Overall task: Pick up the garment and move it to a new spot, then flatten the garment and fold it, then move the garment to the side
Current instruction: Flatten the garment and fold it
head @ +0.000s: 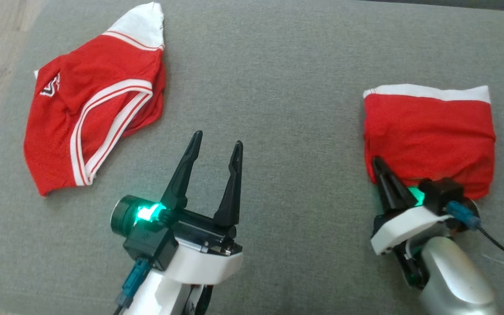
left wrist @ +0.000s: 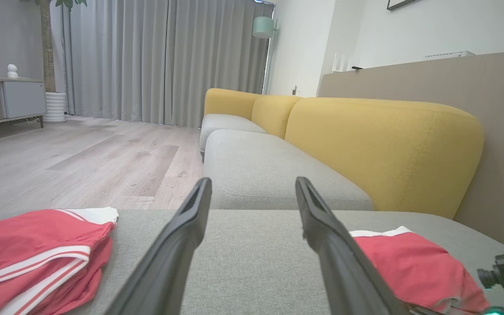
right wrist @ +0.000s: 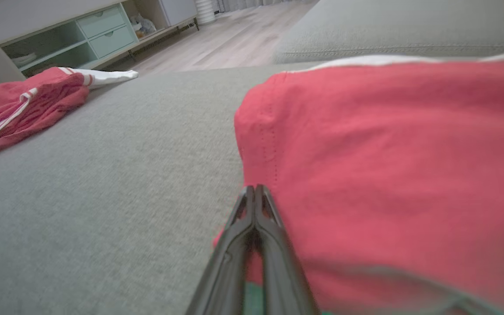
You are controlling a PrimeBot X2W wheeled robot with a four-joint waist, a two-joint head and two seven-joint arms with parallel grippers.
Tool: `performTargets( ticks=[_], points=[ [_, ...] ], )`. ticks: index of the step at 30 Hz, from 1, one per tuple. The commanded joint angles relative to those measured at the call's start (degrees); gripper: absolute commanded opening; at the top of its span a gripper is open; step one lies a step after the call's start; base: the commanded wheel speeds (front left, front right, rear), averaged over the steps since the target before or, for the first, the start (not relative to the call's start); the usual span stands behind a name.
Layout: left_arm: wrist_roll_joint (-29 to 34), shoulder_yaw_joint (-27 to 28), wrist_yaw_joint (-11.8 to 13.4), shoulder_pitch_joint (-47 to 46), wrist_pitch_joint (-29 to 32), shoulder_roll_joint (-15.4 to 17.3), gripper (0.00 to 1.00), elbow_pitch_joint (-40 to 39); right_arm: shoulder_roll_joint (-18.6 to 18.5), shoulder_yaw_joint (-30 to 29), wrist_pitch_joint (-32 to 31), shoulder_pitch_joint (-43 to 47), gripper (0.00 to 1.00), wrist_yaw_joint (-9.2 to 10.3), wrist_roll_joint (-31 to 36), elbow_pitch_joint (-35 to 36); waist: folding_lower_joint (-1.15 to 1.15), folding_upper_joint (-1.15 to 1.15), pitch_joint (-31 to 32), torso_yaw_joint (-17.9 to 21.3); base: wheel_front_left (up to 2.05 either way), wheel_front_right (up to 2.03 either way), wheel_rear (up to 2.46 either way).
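On the big grey cushion (head: 278, 78), a crumpled red top (head: 90, 105) is lying at the left and the folded red garment (head: 429, 135) is lying at the right. Between them the left pincer (head: 218, 139) is hanging wide open, holding nothing. The right pincer (head: 378, 162) is squeezed shut, touching the folded garment's near left corner.

– Had the right gripper (head: 376, 161), fingers pressed together, caught the folded red cloth garment (head: 429, 131)?
– Couldn't tell; the black wrist camera (head: 440, 192) hid that near hem.
– The white emblem (head: 50, 86) on the crumpled red mesh jersey (head: 99, 78)?
– Too small to read.
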State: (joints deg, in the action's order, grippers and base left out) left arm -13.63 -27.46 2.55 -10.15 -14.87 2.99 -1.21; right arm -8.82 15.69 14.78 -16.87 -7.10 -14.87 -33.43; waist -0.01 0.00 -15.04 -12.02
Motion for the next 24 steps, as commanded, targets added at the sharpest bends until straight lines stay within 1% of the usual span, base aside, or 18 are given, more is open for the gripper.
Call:
performTargets(
  ticks=[1, 3, 5, 6, 7, 8, 11, 12, 16, 19, 22, 24],
  points=[
    [0.0, 2.1, 0.3, -0.5, -0.1, -0.1, 1.00, -1.6, 0.5, 2.2, 0.2, -1.5, 0.00, -0.39, -0.7, 0.7, 0.01, 0.00, 0.2, 0.4, 0.00, 0.00, 0.00],
    [0.2, 2.3, 0.1, -0.5, -0.1, -0.1, 1.00, -1.5, 0.7, 3.4, 0.2, -2.5, 0.00, -0.39, -1.6, 0.5, 0.01, 0.00, 0.6, 1.0, 0.00, 0.00, 0.00],
    [0.7, 3.0, 0.4, -0.3, -0.1, -0.1, 1.00, -1.6, 1.0, 3.8, 0.2, -2.7, 0.00, -0.39, -2.7, 2.1, 0.01, 0.00, 1.3, 1.8, 0.00, 0.00, 0.00],
    [0.9, 3.3, 0.6, 0.0, -0.1, -0.1, 1.00, -1.6, 1.0, 3.8, 0.2, -2.5, 0.14, -0.39, -3.0, 3.4, 0.01, 0.00, 1.7, 2.2, 0.00, 0.00, 0.00],
    [1.0, 3.8, 0.8, 0.4, -0.1, -0.1, 1.00, -1.6, 0.8, 3.6, 0.2, -2.0, 0.80, -0.39, -3.2, 5.0, 0.01, 0.00, 2.3, 2.6, 0.00, 0.00, 0.00],
    [1.2, 4.4, 1.1, 0.8, -0.1, -0.1, 1.00, -1.7, 0.6, 3.4, 0.2, -1.3, 1.00, -0.39, -3.2, 6.8, 0.01, 0.00, 2.9, 3.0, 0.00, 0.00, 0.00],
    [2.3, 6.8, 2.3, 2.9, -0.1, -0.1, 1.00, -1.8, 0.1, 1.7, 0.2, 2.0, 1.00, -0.39, -3.7, 12.9, 0.01, 0.00, 5.2, 4.5, 0.00, 0.00, 0.00],
    [3.3, 8.5, 2.7, 4.8, -0.1, -0.1, 1.00, -1.3, -0.4, 0.3, 0.2, 5.0, 1.00, -0.39, -3.7, 17.1, 0.01, 0.00, 6.7, 5.4, 0.00, 0.00, 0.00],
    [4.4, 11.9, 3.3, 9.1, -0.1, -0.1, 1.00, -0.5, -1.0, -2.9, 0.2, 11.5, 1.00, -0.39, -3.3, 24.1, 0.01, 0.00, 10.1, 6.9, 0.00, 0.00, 0.00],
    [4.7, 13.9, 3.5, 13.1, -0.1, -0.1, 1.00, 0.3, -0.8, -4.6, 0.2, 16.3, 1.00, -0.39, -3.9, 27.0, 0.01, 0.00, 13.5, 8.1, 0.00, 0.00, 0.00],
    [4.7, 15.0, 3.5, 16.9, -0.1, -0.1, 1.00, 0.4, -1.5, -5.5, 0.2, 20.1, 1.00, -0.39, -1.9, 27.9, 0.01, 0.00, 15.7, 8.8, 0.00, 0.00, 0.00],
    [4.9, 15.4, 3.1, 18.6, -0.1, -0.1, 1.00, 0.7, -1.0, -6.8, 0.2, 21.8, 1.00, -0.39, -0.7, 28.1, 0.01, 0.00, 16.7, 9.2, 0.00, 0.00, 0.00]
  ],
)
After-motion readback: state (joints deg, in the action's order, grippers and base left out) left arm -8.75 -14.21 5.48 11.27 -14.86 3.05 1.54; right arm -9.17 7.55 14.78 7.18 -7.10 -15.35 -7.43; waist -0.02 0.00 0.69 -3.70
